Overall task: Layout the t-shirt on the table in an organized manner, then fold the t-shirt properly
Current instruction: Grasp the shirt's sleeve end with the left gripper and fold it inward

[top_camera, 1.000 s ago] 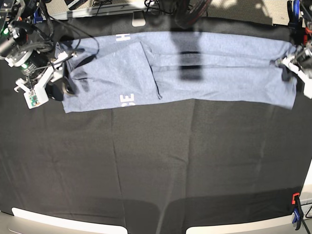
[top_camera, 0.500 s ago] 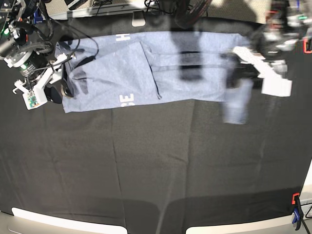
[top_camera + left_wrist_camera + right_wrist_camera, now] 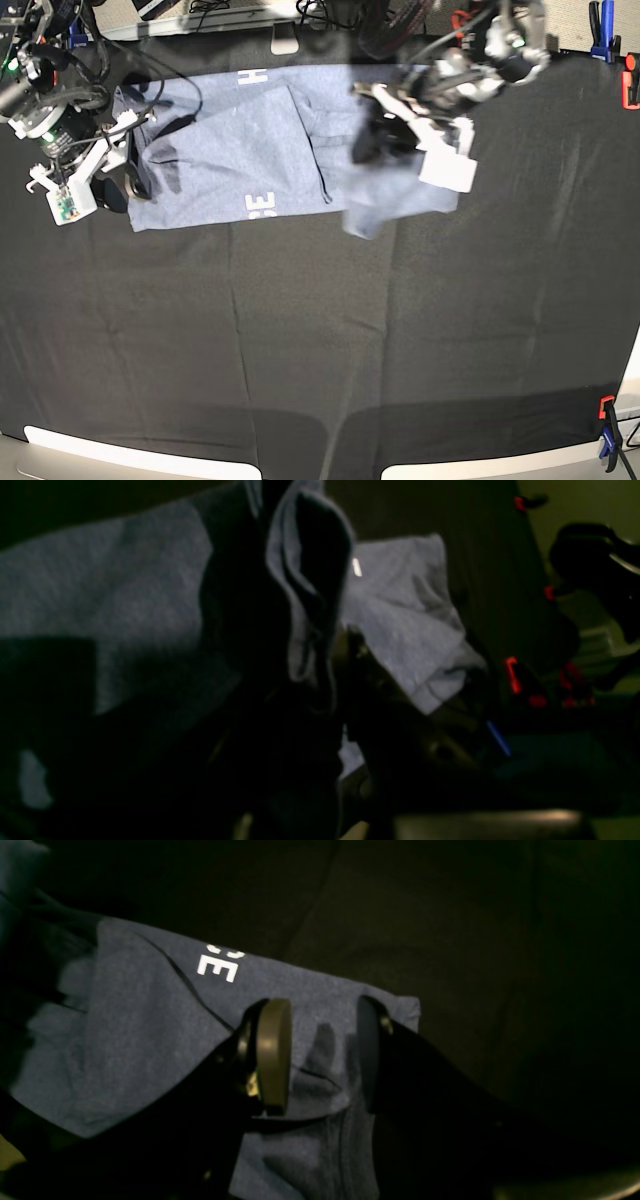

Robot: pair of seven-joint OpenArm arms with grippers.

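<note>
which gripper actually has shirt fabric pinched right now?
The left gripper: it is shut on the lifted end of the t-shirt, carried over the middle. The right gripper stands open above the flat end, pinching nothing.

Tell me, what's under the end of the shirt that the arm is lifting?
Beneath the raised end of the t-shirt held by the left gripper lies more of the shirt and the black table. Anything directly beneath the fold is hidden.

White-bracketed tool (image 3: 112,170), black cables
</note>
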